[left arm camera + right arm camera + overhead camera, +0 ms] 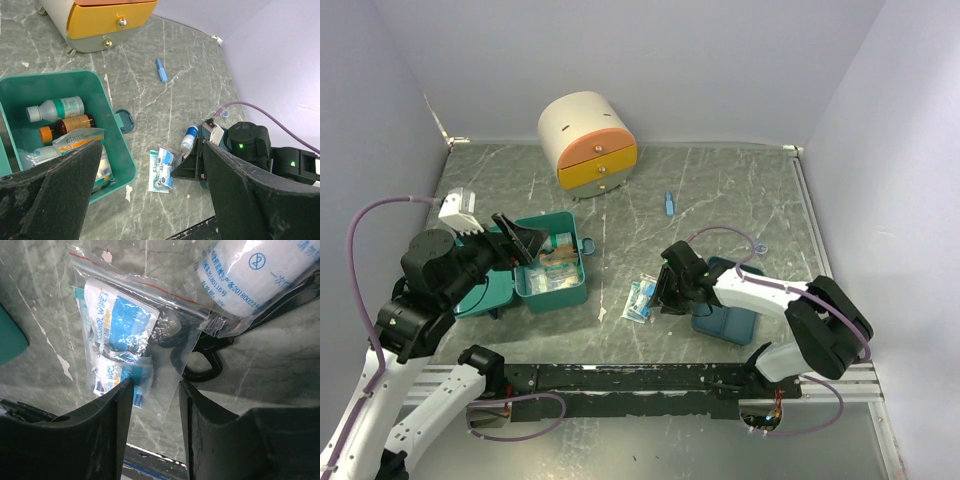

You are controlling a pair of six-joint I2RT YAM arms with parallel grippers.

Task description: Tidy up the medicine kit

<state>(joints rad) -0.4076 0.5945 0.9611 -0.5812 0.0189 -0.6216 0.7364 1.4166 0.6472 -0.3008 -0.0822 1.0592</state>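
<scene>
Open teal medicine kit (556,298) sits beneath the left gripper (525,243), fingers spread wide. Bottles (62,107) already lie inside. Right of the kit, the right gripper (156,390) straddles a bag of wipes (120,330); whether it pinches is unclear. A blue tube (161,70) waits outside.

The medicine kit (50,76) runs off the left wrist view's left edge, its nearer contents hidden behind the left end effector (152,147), the cabinet (105,17) is cropped at the top, and a small blue item (669,203) is too small to identify.
</scene>
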